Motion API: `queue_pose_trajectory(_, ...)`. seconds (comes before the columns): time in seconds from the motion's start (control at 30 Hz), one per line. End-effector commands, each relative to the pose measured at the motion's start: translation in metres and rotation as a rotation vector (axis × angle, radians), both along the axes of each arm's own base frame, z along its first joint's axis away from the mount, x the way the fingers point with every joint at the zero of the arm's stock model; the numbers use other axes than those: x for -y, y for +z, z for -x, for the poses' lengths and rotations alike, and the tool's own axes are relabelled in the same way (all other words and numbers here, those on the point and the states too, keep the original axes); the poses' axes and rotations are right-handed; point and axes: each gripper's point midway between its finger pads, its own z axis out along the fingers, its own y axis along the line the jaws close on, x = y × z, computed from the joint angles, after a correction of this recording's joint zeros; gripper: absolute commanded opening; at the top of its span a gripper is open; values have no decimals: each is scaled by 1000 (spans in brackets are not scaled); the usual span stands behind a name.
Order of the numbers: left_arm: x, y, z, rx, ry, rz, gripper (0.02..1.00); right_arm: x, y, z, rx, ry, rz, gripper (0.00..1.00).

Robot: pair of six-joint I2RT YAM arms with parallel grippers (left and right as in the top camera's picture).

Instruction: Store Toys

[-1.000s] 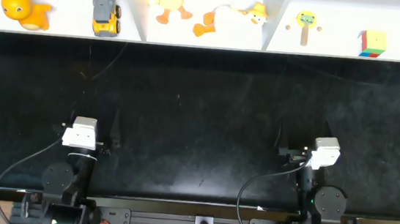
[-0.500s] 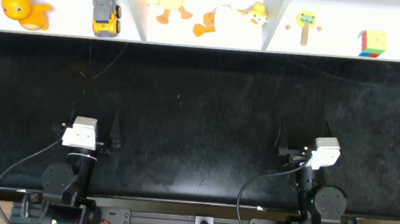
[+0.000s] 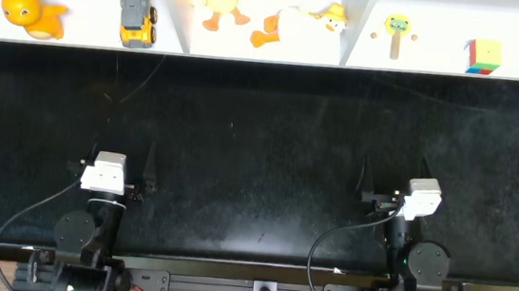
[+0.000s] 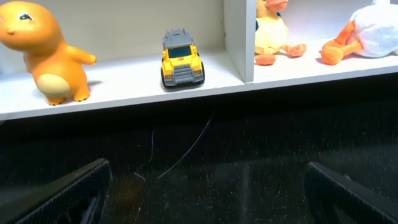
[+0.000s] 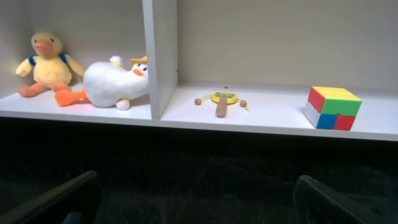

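The counter (image 3: 259, 146) is matt black with a fine speckled grain. The shelf (image 5: 163, 56) is smooth white board. The orange figure (image 4: 43, 53) and truck (image 4: 181, 59) look like smooth plastic, and the cube (image 5: 333, 107) like glossy plastic. The yellow duck (image 5: 46, 62) and white duck (image 5: 112, 84) are plush cloth.

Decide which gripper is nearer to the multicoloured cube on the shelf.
Right. The right gripper is held back above the black mat, facing the cube and its compartment; the left gripper sits far to the other side, facing the yellow truck.

Left arm (image 3: 104, 174), right arm (image 3: 419, 199), both folded low, jaws apart
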Motion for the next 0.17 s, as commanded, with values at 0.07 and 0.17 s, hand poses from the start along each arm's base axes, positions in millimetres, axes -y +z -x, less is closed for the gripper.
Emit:
queue_pose_trajectory(0.07, 3, 1, 1, 8, -18, -13, 998, -2, -4, 0, -3, 12, -8, 998)
queue_pose_trajectory(0.17, 3, 1, 1, 8, -18, -13, 996, -2, -4, 0, -3, 12, -8, 996)
